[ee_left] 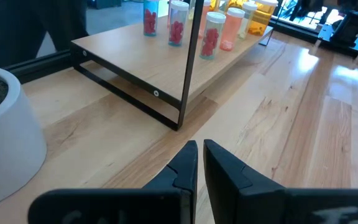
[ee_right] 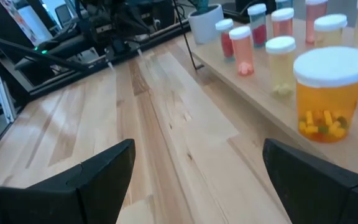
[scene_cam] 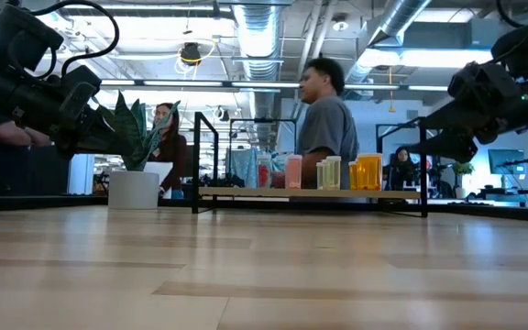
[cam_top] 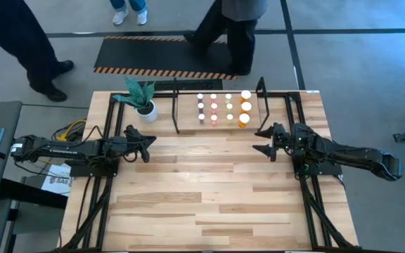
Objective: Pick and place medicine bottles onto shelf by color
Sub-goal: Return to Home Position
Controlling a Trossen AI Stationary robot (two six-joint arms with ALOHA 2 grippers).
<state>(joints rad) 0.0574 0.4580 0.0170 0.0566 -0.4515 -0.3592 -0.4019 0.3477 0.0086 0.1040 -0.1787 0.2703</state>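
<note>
The medicine bottles (cam_top: 222, 107) stand on their bases in rows on the shelf (cam_top: 188, 112), a black-framed wooden board at the table's far middle. From left to right the rows hold red, pink, greenish and orange bottles. They also show in the low view (scene_cam: 330, 172) and the left wrist view (ee_left: 210, 34). A large orange bottle (ee_right: 331, 93) is close in the right wrist view. My left gripper (cam_top: 148, 145) is shut and empty (ee_left: 200, 163), near the shelf's left end. My right gripper (cam_top: 260, 140) is wide open and empty (ee_right: 197, 171), near the shelf's right end.
A white pot with a green plant (cam_top: 145, 107) stands left of the shelf, close to my left gripper, and shows in the left wrist view (ee_left: 5, 137). People stand beyond the table's far edge, by a black mat with striped edges (cam_top: 153, 56). Bare wooden table (cam_top: 202, 197) lies toward the near edge.
</note>
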